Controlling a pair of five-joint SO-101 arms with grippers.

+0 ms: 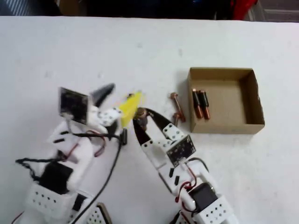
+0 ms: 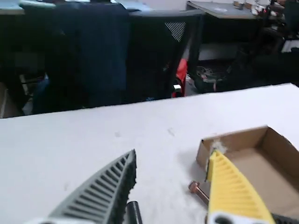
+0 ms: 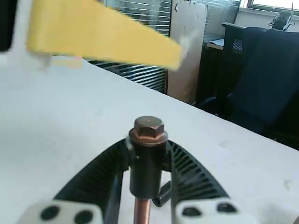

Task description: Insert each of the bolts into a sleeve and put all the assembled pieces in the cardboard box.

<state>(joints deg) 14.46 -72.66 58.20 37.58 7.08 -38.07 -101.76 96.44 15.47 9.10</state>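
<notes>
**Surface** [image 1: 140, 46]: white and wide, carrying every item. Dark office chairs and desks stand in the room past its far edge.

**Cardboard box** [image 1: 224, 127]: open-topped, right of centre on the surface. It holds two assembled pieces [image 1: 201, 103] lying side by side near its left wall.

**Left gripper** [image 1: 124, 92]: left of centre. The fingers are apart, with a grey finger [image 2: 100, 196] and a yellow finger [image 2: 231, 186] and nothing between them.

**Right gripper** [image 1: 141, 115]: just right of the left gripper. Its black fingers are clamped on a dark sleeve [image 3: 147, 172]. A bolt's hex head [image 3: 148, 130] sits against one end of the sleeve, and a copper shank comes out of the other end. The bolt therefore appears fully inserted.

**Loose bolts** [image 1: 176, 108]: two, copper, lying on the surface between the right gripper and the box, just left of the box's wall. They have no sleeves on them.

**Dark cylinder** [image 1: 124, 135]: small, on the surface between the two grippers. It is probably the spare sleeve, but it is too small to confirm.

**Step in hand (judged)**: a third piece is assembled and held, so carrying it to the box is due. The next move calls for the right gripper to travel right, pass over the loose bolts without knocking them, and clear the box's left wall. It should then let go beside the two pieces already there. Two bolts remain to be sleeved after that.
</notes>
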